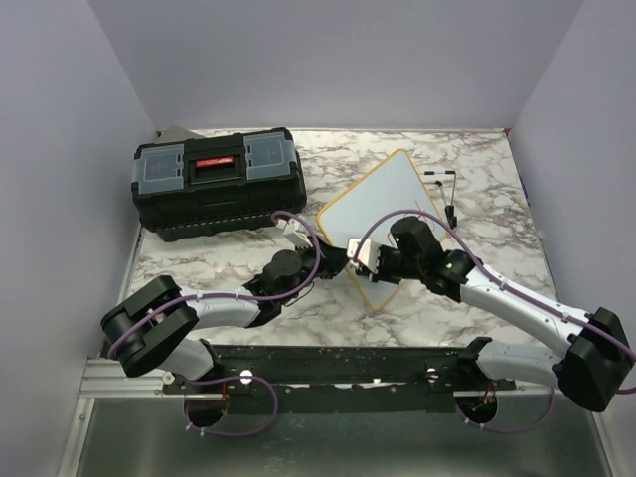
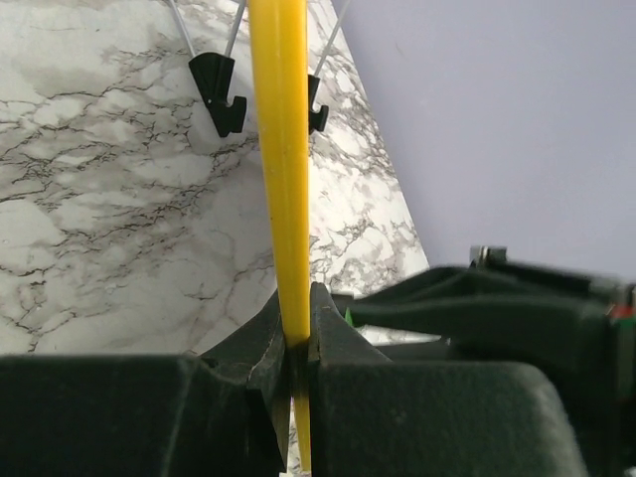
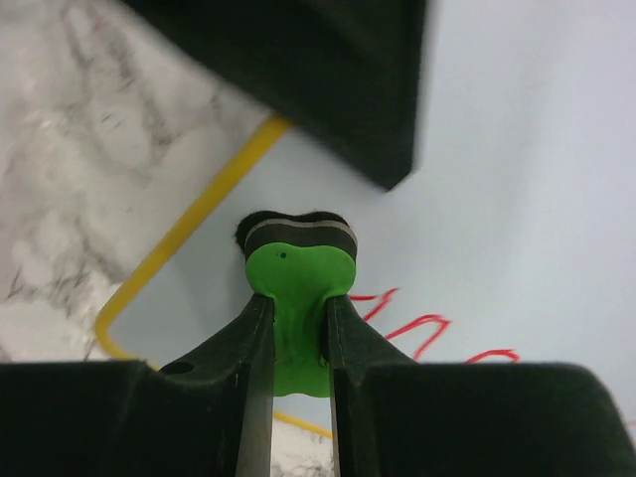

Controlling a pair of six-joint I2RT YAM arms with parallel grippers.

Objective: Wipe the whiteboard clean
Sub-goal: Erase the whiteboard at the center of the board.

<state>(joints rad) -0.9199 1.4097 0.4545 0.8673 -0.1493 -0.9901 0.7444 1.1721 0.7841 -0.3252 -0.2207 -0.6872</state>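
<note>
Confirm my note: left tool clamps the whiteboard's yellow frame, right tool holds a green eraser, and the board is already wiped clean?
Not clean: the right wrist view shows red handwriting on the whiteboard beside the green eraser. The left tool clamping the frame and right tool holding the eraser are correct.

No writing could be read. The whiteboard bore a few red handwritten strokes, partly cut off and illegible. The black toolbox carried a red strip on its handle, too small to read.

Bright even light, blurred wrist foregrounds
</note>
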